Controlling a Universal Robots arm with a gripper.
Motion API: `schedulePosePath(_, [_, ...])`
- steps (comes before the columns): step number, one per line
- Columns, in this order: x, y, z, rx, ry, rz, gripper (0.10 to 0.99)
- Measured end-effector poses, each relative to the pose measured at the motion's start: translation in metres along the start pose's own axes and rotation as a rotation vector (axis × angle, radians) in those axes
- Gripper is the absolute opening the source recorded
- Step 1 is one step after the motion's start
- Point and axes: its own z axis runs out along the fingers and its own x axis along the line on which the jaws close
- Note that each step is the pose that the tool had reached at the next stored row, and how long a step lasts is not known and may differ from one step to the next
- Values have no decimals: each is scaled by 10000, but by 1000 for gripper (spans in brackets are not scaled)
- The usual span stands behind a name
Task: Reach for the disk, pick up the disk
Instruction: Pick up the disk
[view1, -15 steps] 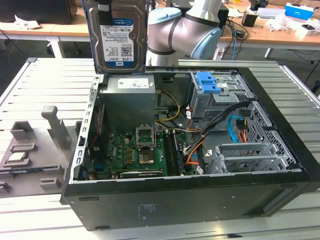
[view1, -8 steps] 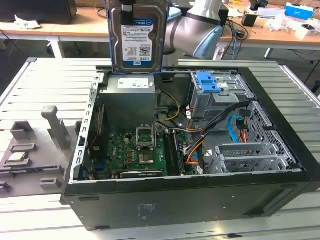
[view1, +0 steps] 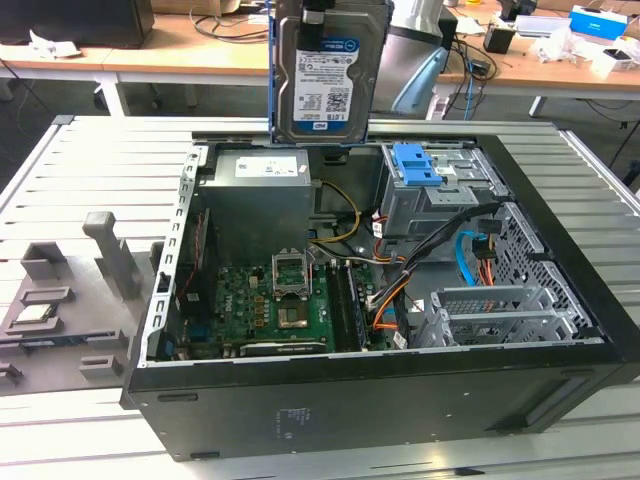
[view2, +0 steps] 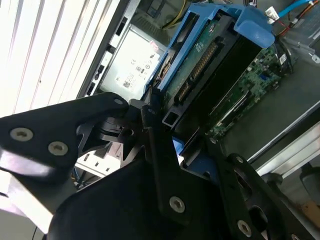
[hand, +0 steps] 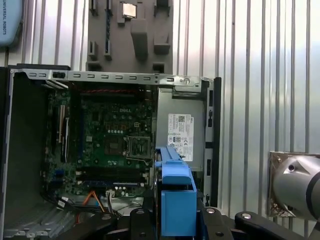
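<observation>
Exterior view: rect silver metal disk (view1: 330, 80), blue plastic frame; second wrist view: black end effector (view2: 177, 135) clenched on it

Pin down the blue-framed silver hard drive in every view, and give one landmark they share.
Exterior view: the blue-framed silver metal hard drive hangs upright at top centre, above the black computer case.
Second wrist view: the drive shows its circuit-board side, in front of the green motherboard.
First wrist view: its blue frame edge stands between the arms of the black tool.
Shared landmark: the grey power supply box with a white label.
</observation>
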Motion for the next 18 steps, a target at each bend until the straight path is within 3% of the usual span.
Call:
schedulePosePath(7, [-13,-328,-19,-26,-1,-2,369])
schedulePosePath(9, [-26,-505,-29,-39,-1,-6,369])
schedulePosePath(10, [-31,-556,-32,-42,-1,-5,369])
schedulePosePath(15, [-69,-781,-44,-55,-5,-12,369])
schedulePosePath(18, [-87,-870,-49,-59,-5,-15,369])
